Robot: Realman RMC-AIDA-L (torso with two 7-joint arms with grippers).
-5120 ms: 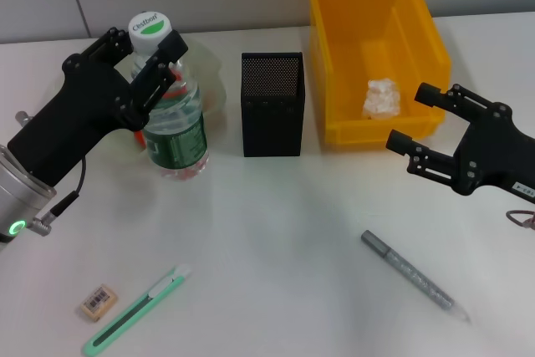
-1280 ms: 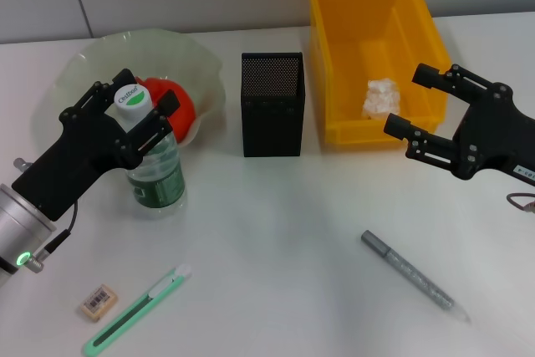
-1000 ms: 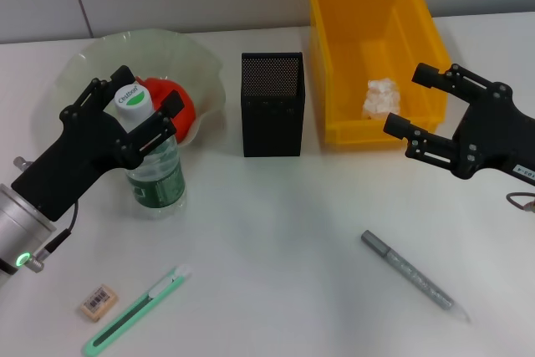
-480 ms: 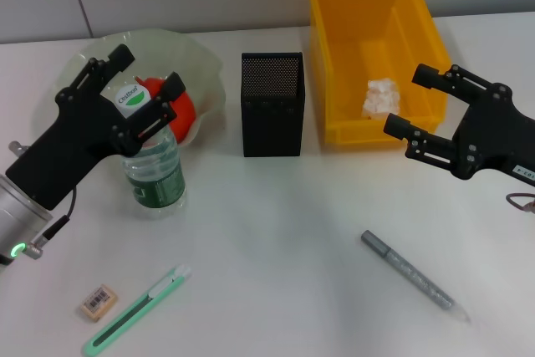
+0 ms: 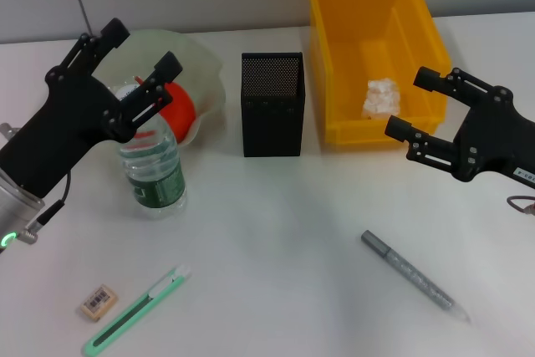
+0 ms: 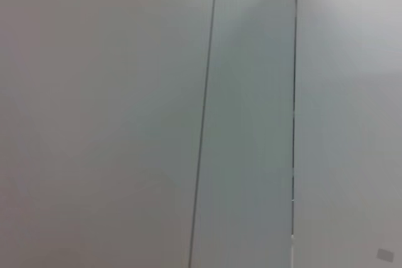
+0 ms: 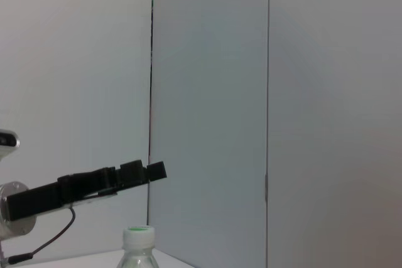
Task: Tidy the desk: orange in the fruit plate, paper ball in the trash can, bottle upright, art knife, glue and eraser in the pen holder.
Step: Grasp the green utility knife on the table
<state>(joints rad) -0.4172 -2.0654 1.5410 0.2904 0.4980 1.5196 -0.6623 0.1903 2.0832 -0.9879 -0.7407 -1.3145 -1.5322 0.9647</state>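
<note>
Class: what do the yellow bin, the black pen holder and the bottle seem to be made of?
Yellow bin: apparently moulded plastic, smooth and uniformly coloured. Pen holder: probably metal mesh, matt black, with a fine grid of holes. Bottle: clear thin plastic; you see through it, and it carries a green label.

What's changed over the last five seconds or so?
The left gripper carried the bottle forward off the fruit plate, stood it upright on the table, let go and rose clear, open. The right gripper barely shifted. Eraser, art knife and pen holder stayed put.
</note>
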